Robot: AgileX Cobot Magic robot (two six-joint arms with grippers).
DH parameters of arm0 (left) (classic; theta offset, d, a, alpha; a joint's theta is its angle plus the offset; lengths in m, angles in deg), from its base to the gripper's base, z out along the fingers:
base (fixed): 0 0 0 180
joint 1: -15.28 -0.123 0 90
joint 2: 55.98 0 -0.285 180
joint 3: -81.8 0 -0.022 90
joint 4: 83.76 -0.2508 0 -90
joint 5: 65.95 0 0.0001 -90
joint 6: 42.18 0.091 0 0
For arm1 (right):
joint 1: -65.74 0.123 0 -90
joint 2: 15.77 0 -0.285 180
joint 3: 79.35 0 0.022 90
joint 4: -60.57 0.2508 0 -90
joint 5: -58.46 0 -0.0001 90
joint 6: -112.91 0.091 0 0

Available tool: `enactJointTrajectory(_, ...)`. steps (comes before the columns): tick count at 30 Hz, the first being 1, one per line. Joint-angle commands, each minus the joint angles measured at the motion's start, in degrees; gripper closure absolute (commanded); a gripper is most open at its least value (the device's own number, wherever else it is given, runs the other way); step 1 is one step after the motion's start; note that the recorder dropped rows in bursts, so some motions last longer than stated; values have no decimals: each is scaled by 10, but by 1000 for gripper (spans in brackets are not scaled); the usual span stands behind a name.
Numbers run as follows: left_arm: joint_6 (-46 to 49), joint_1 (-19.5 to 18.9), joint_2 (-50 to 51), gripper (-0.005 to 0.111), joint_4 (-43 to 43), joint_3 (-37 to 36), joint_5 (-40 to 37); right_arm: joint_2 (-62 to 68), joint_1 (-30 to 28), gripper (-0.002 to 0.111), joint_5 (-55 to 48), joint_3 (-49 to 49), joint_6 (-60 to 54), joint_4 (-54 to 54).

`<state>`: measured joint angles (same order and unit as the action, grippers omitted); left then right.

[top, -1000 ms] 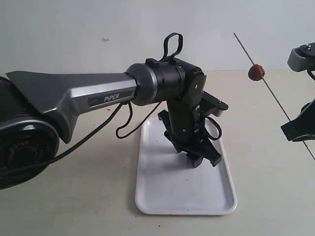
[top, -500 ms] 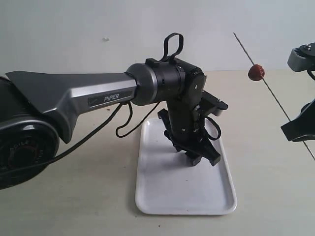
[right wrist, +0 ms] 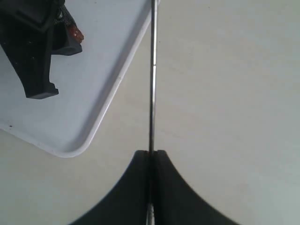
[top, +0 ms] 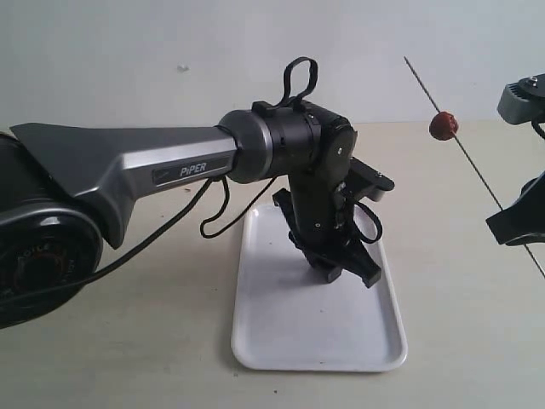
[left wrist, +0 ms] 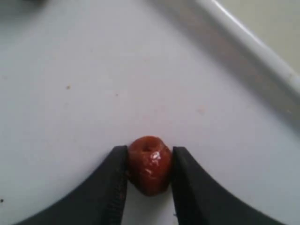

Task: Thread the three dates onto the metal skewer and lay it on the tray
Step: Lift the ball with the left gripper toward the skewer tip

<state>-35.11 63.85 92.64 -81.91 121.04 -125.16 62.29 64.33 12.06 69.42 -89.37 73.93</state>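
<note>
The left gripper (left wrist: 150, 152) pinches a date (left wrist: 149, 168) on the tray (left wrist: 70, 84), fingers (left wrist: 105, 192) touching both its sides. The right gripper (right wrist: 150, 153) is clamped on the skewer (right wrist: 152, 93), held aslant in the air with a second date (top: 443, 126) threaded near its upper end.

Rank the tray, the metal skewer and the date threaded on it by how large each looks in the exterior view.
1. the tray: largest by far in area.
2. the metal skewer: looks about as long as the tray, but hair-thin.
3. the date on the skewer: smallest.
</note>
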Motion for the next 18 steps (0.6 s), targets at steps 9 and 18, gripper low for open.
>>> enactJointTrajectory(9, 35, 1, 6, 76, -84, 3, -23, -3, -1, 108, -20, 3, 35, -66)
enactJointTrajectory(18, 54, 0, -13, 76, -186, 3, -93, -3, -1, 108, -59, 3, 49, -94)
